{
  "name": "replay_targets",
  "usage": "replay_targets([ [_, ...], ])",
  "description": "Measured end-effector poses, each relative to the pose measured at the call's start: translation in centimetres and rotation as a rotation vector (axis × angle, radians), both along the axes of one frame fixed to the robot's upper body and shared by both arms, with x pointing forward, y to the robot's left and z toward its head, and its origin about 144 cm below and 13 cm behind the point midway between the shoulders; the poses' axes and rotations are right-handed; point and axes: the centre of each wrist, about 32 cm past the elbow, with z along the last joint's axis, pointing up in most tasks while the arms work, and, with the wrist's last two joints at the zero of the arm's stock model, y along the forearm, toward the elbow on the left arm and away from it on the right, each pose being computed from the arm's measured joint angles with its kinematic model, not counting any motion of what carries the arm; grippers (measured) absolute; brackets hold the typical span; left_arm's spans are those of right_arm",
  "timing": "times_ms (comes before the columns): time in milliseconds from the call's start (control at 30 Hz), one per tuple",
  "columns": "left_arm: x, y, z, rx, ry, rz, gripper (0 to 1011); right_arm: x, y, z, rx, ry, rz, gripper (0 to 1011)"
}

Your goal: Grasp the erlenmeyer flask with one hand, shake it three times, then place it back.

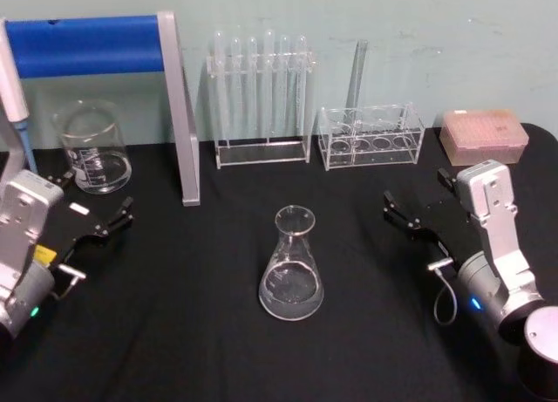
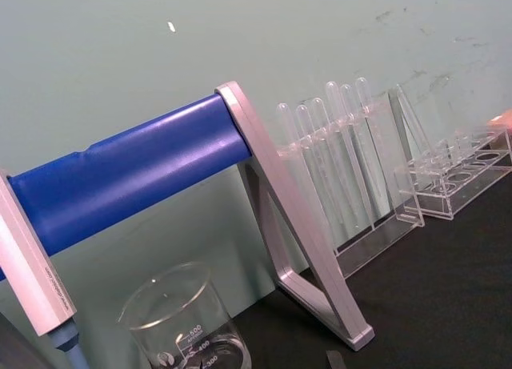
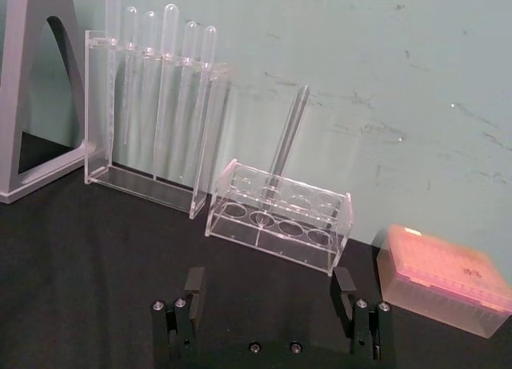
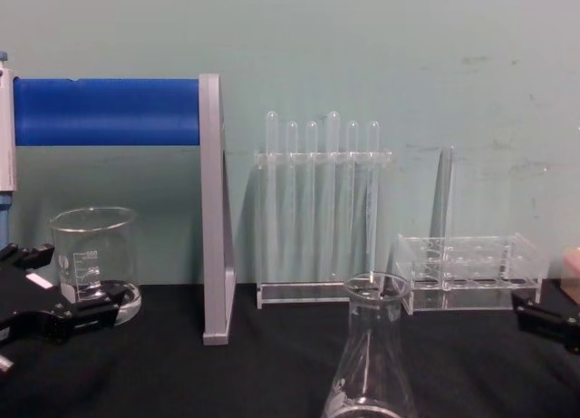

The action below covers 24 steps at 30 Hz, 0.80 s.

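On the black table [image 1: 200, 332], at the middle and near the robot, the clear glass conical erlenmeyer flask [image 1: 291, 264] stands upright and untouched. The black right gripper [image 1: 406, 217] waits to its right with jaws spread and empty; the black left gripper [image 1: 98, 204], also spread, rests far left by a glass graduated beaker [image 1: 91, 146]. I judge that the grasp is not yet begun. Next, one gripper must reach to the flask's neck and close there.

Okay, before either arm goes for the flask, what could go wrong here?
The erlenmeyer flask is smooth sloped glass, so open fingers closing on the cone could slip; the neck looks safer. The right gripper and left gripper both wait apart from it. Shaking near the test tube rack risks a knock.
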Motion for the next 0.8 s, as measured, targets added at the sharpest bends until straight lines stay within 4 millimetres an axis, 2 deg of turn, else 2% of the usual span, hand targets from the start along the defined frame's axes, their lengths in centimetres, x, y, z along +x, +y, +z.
replay_targets([
  [800,0.0,0.0,0.0,0.0,0.0,0.0,1001,-0.03,-0.05,0.01,0.001,-0.001,0.002,1000],
])
